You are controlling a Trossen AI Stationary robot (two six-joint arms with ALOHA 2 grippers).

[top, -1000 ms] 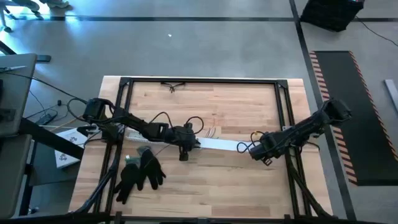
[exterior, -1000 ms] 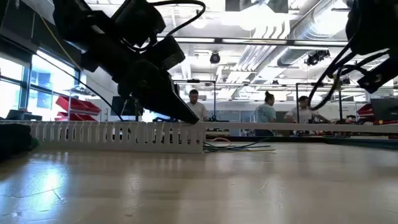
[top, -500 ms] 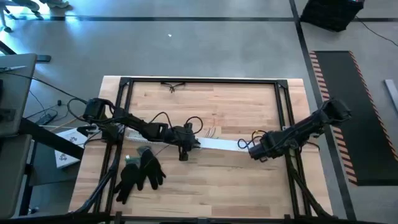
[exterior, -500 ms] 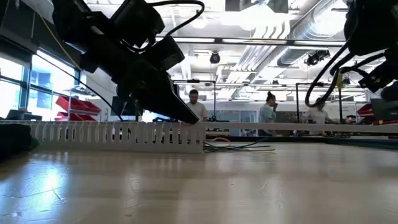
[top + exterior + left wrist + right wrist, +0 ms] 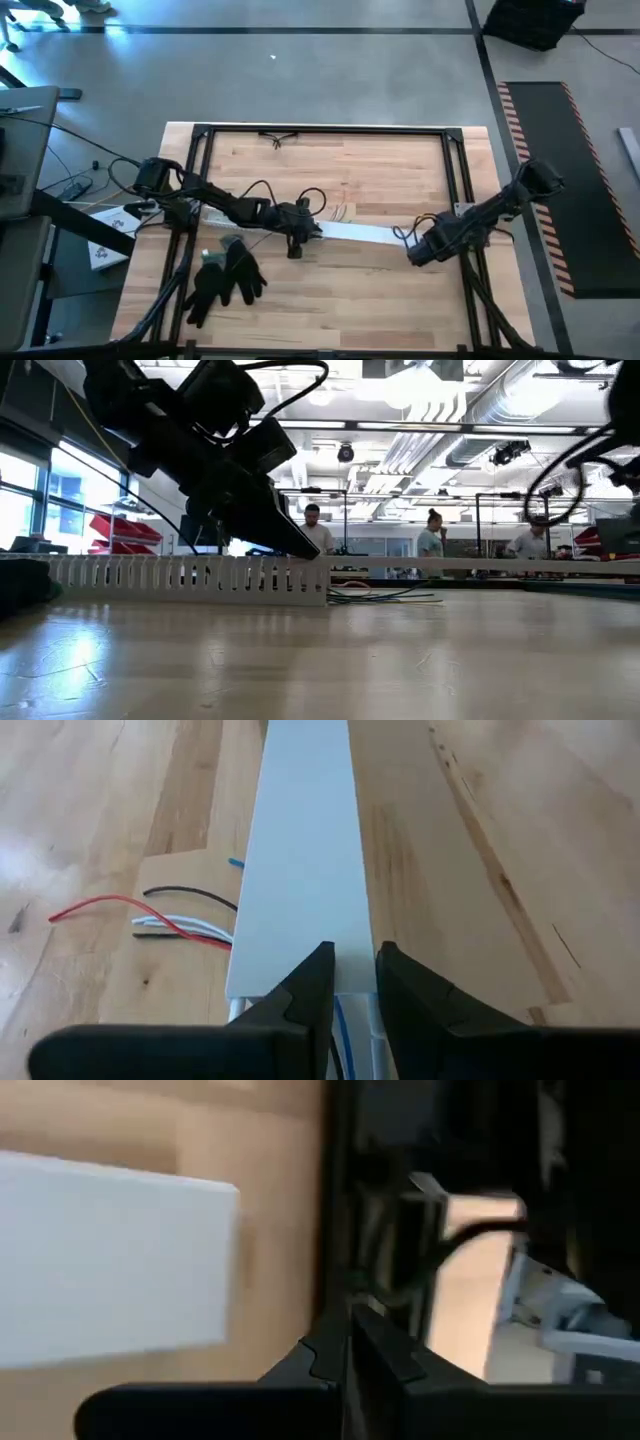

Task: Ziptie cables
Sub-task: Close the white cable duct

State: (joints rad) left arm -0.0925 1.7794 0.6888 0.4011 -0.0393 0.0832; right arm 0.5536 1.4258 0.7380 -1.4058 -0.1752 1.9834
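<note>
On the pale wooden plank table (image 5: 330, 290), the left gripper (image 5: 306, 228) sits near the middle, its jaws nearly closed and pinching the end of the long white plastic cable channel (image 5: 352, 232); the left wrist view shows the two dark fingers (image 5: 305, 995) set close together on the flat white cover of that channel. The loose thin cables (image 5: 340, 213), red, black, white and blue in that wrist view, fan out on the wood from the side of the channel just beside the left gripper, toward the table's far edge; a blue strand also runs inside the channel between the fingers. In the low view the cables (image 5: 385, 597) lie flat on the table, spilling from the end of the slotted wall of the channel (image 5: 190, 578). The right gripper (image 5: 418, 247) hangs near the channel's other end, by the right side of the black metal frame (image 5: 325, 130), with its jaws pressed together on nothing. A pair of black gloves (image 5: 225, 275) lies on the table in front of the left arm. Three people (image 5: 431, 538) stand in the room behind the table.
</note>
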